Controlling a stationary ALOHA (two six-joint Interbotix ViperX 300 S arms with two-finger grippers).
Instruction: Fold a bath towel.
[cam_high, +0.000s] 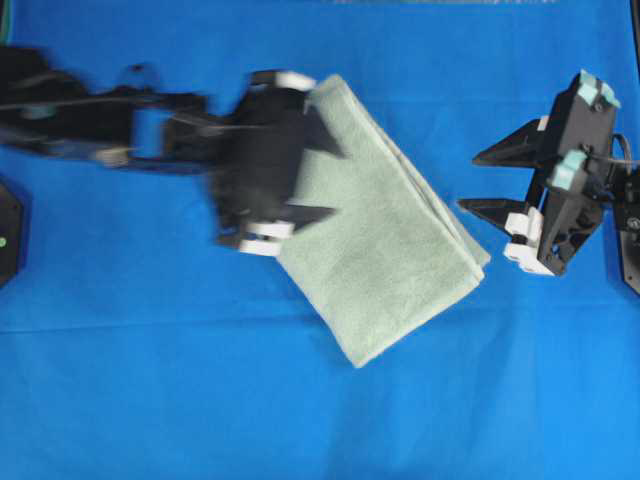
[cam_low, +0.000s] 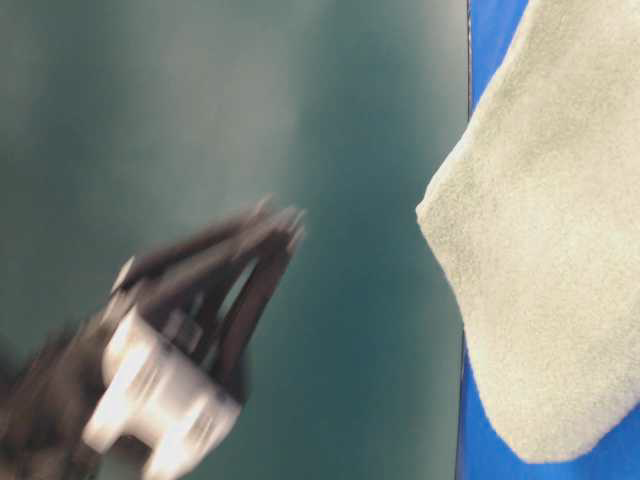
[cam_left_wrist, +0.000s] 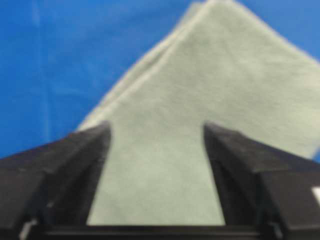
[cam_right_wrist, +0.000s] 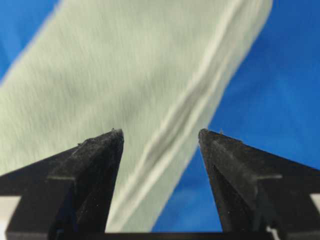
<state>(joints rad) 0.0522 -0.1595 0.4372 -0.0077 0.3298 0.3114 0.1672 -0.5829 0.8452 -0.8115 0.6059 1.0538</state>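
The pale sage-green bath towel (cam_high: 385, 220) lies folded into a compact tilted rectangle on the blue sheet (cam_high: 150, 380). It also shows in the table-level view (cam_low: 550, 250), the left wrist view (cam_left_wrist: 200, 110) and the right wrist view (cam_right_wrist: 125, 85). My left gripper (cam_high: 335, 182) is open and empty, blurred, above the towel's left edge. In the left wrist view the left gripper (cam_left_wrist: 156, 131) has only towel between its jaws. My right gripper (cam_high: 468, 180) is open and empty, just right of the towel's layered right edge. In the right wrist view the right gripper (cam_right_wrist: 160, 134) straddles that edge without touching it.
The blue sheet covers the whole table. Black arm bases stand at the left edge (cam_high: 8, 235) and right edge (cam_high: 628, 230). In the table-level view a blurred gripper (cam_low: 230, 290) shows against a dark green backdrop.
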